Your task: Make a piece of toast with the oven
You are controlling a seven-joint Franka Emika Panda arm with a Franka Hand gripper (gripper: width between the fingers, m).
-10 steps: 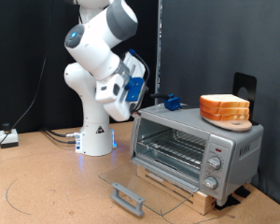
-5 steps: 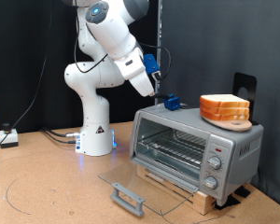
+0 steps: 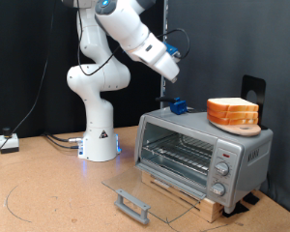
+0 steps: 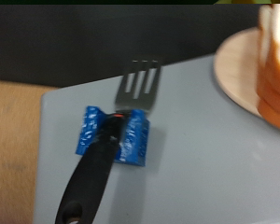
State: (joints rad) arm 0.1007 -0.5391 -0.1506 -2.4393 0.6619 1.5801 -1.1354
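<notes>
The silver oven (image 3: 237, 150) stands on a wooden base, its glass door (image 3: 145, 186) folded down flat and its wire rack (image 3: 179, 147) bare. A separate piece of toast is out of view; only a thick stack of bread slices (image 3: 232, 111) sits on a round board on the oven's roof. My gripper (image 3: 173, 60) hangs in the air above the oven's end at the exterior view's left, holding nothing that I can see. The wrist view looks down on a black-handled fork (image 4: 140, 84) resting in a small blue block (image 4: 129, 140), with the stack of bread slices (image 4: 275, 65) beside it. My fingers do not show there.
The door's grey bar handle (image 3: 131, 204) juts out over the table in front of the oven. The blue block (image 3: 178, 105) sits on the oven roof (image 4: 196, 159) just below my gripper. The robot's white base (image 3: 99, 135) stands at the exterior view's left. Two knobs (image 3: 220, 170) line the oven's front.
The arm has swung up and towards the exterior view's right. The gripper went from beside the oven's end, at about roof height, to a spot above the blue block.
</notes>
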